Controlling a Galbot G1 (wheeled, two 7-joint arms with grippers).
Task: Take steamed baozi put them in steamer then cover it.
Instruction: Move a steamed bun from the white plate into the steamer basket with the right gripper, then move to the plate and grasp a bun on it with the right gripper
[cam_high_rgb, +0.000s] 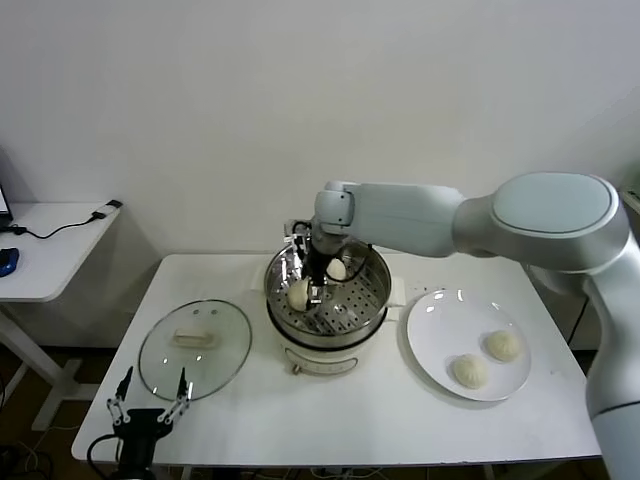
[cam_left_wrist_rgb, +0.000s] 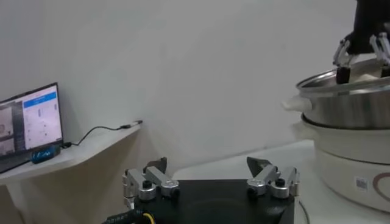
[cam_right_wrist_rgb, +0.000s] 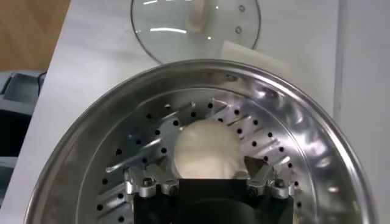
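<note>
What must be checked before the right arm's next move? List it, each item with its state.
1. Right gripper is down inside the steamer, within its rim: ok.
2. Bun at the gripper is over the perforated tray: ok.
3. Second loaded bun sits apart from it: ok.
4. All four buns loaded: not ok. Two buns still lie on the plate.
5. Cover lies flat on the table left of the steamer, handle up, nothing on it: ok.
6. Left gripper is parked open at the table's front edge, away from the steamer: ok.
</note>
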